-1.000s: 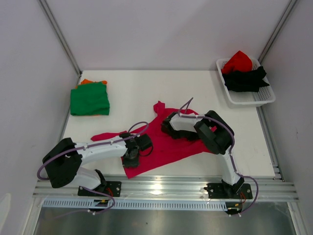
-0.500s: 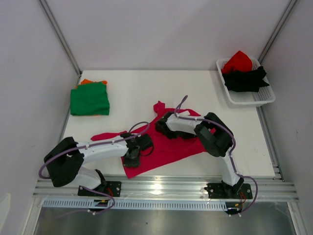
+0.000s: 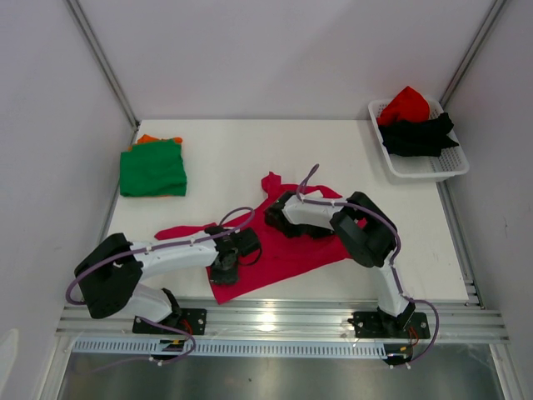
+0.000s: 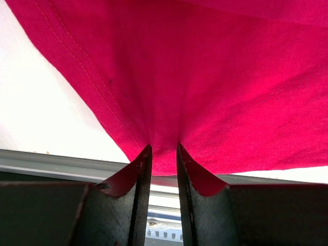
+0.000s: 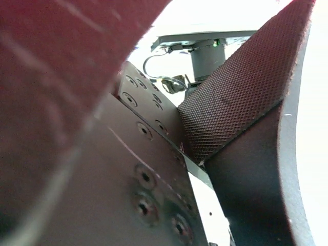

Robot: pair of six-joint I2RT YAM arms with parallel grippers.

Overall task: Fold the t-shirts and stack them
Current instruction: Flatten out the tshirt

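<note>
Your left hand [image 4: 163, 149] reaches low and is part open over the pink shirt [image 3: 287, 250] by its hem, at 6 o'clock on the worktop [image 3: 225, 158]. Your right hand [image 3: 277, 218] lies low on the shirt's 12 o'clock side; I cannot tell its grip.

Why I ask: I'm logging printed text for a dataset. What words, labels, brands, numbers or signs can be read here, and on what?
None: no readable text, number or sign in any of the three views.
The magenta-pink t-shirt, the green t-shirt and the white basket are plain, with no print or label showing.
</note>
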